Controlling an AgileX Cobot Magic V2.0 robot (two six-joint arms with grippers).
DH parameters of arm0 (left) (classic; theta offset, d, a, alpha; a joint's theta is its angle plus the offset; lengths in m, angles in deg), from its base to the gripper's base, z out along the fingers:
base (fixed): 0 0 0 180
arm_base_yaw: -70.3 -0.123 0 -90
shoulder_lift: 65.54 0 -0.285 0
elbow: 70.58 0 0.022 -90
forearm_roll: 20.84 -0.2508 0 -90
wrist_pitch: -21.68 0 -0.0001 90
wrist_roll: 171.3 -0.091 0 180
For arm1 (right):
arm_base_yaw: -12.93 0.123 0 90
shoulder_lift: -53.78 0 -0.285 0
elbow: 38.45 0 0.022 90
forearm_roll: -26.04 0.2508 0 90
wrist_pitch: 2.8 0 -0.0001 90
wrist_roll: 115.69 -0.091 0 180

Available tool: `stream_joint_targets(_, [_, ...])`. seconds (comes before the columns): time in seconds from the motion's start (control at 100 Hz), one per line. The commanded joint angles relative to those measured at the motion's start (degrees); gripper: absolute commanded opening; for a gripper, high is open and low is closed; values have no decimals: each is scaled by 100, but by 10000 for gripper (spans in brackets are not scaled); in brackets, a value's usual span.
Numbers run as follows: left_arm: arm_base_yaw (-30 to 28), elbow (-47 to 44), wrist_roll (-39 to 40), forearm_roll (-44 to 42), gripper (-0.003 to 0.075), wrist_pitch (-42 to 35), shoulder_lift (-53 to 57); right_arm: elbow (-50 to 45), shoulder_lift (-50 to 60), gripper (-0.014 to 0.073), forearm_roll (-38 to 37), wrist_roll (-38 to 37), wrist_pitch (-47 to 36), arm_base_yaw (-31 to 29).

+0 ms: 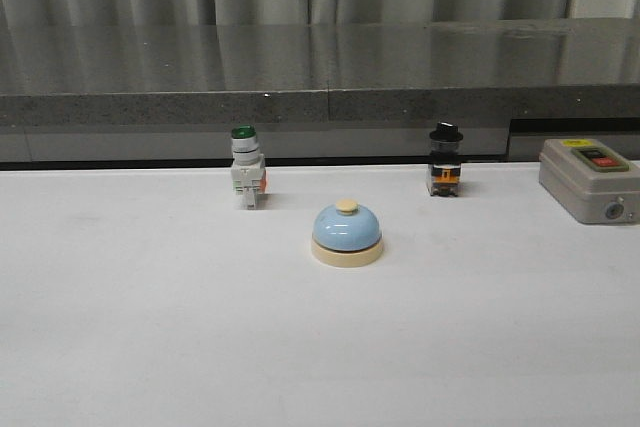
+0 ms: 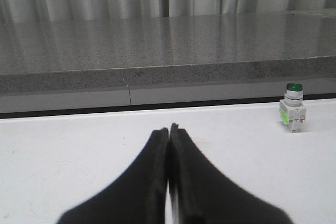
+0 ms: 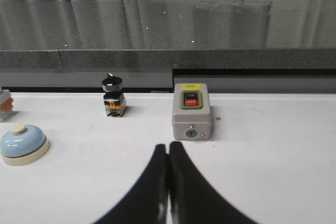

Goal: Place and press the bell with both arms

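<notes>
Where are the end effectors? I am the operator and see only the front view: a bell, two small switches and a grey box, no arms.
Observer: Both are in the wrist views only. The left end effector is shut, empty, above bare table.
Operator: And the right one?
Observer: The right end effector is shut too, pointing toward the grey box.
Operator: Does either wrist camera see the bell?
Observer: Only the right one; the bell sits at its edge, untouched. The left one shows the green-capped switch instead.
</notes>
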Motion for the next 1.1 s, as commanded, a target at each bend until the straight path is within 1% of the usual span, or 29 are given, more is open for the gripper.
stream_joint_targets(0.0, [-5,-230,37,45,-20,-462,180,79,86,-60,-35,27,-483,-30])
stream_joint_targets(0.28, [-5,-230,37,45,-20,-462,180,79,86,-60,-35,27,-533,-30])
stream_joint_targets(0.34, [-5,-230,37,45,-19,-462,180,79,86,-60,-35,27,-610,-30])
stream_joint_targets(0.47, [-5,-230,37,45,-19,-462,180,115,86,-60,-35,27,-1113,-30])
stream_joint_targets(0.58, [-5,-230,37,45,-20,-462,180,376,66,-60,-35,27,-1016,-30])
stream_joint_targets(0.7, [-5,-230,37,45,-19,-462,180,850,-113,-60,-35,27,-554,-30])
stream_joint_targets(0.8, [-5,-230,37,45,-19,-462,180,1390,-534,-60,-35,27,170,-30])
stream_joint_targets(1.09, [-5,-230,37,45,-19,-462,180,3257,-2485,-60,1,27,2300,-30])
